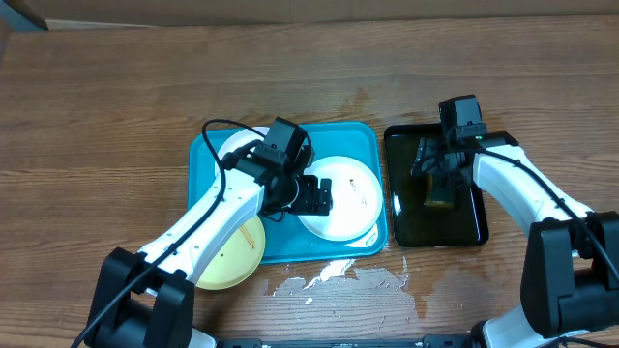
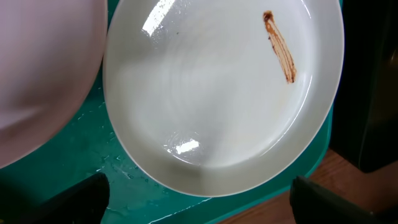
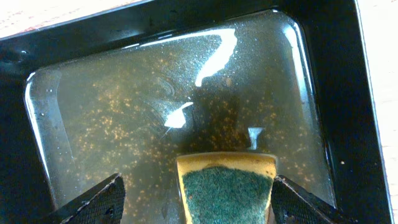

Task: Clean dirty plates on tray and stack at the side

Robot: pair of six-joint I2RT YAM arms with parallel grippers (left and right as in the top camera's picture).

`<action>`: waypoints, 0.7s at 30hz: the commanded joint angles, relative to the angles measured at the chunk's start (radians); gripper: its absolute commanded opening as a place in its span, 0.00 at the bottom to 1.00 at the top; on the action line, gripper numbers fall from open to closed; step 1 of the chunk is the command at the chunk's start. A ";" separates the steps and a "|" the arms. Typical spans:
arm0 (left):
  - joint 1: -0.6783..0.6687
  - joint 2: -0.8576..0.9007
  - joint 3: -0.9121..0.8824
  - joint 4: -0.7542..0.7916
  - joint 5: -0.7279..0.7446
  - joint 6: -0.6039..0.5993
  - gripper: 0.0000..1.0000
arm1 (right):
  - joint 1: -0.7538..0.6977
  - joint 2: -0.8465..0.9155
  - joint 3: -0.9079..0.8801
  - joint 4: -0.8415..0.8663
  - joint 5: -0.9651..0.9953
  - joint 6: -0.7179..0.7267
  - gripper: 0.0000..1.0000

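– Over the black tray (image 1: 474, 227), what is the right gripper (image 3: 198, 186) doing?
– Its jaws stand apart, straddling the sponge (image 3: 227, 190), which lies green scouring face up in murky, speckled water. A gap shows on one side, so I judge nothing is clamped yet.
– And the left gripper (image 2: 199, 190)?
– Spread wide and empty, hovering over the rim of a white plate (image 2: 211, 106) marked with a brown smear (image 2: 280, 46). That plate lies on the turquoise tray (image 2: 81, 162), beside a pale pink plate (image 2: 37, 81). The pale yellow plate (image 1: 232, 256) sits at the tray corner nearest the left arm's base, partly past its edge.
– How to do it well?
– Close squarely on the sponge's sides, lift, and let it drip over the black tray. Pin the smeared plate's rim first, since the wet tray may let it slide.
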 commanded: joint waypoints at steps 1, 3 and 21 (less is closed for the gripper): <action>-0.008 -0.010 -0.019 0.007 -0.045 -0.035 0.91 | -0.002 0.012 -0.012 0.016 0.011 -0.002 0.76; -0.013 -0.008 -0.026 0.005 -0.085 -0.055 0.91 | -0.002 0.014 -0.012 0.024 0.012 -0.002 0.76; -0.110 0.140 -0.034 0.065 -0.205 -0.172 0.81 | -0.002 0.070 -0.012 0.021 0.011 -0.002 0.60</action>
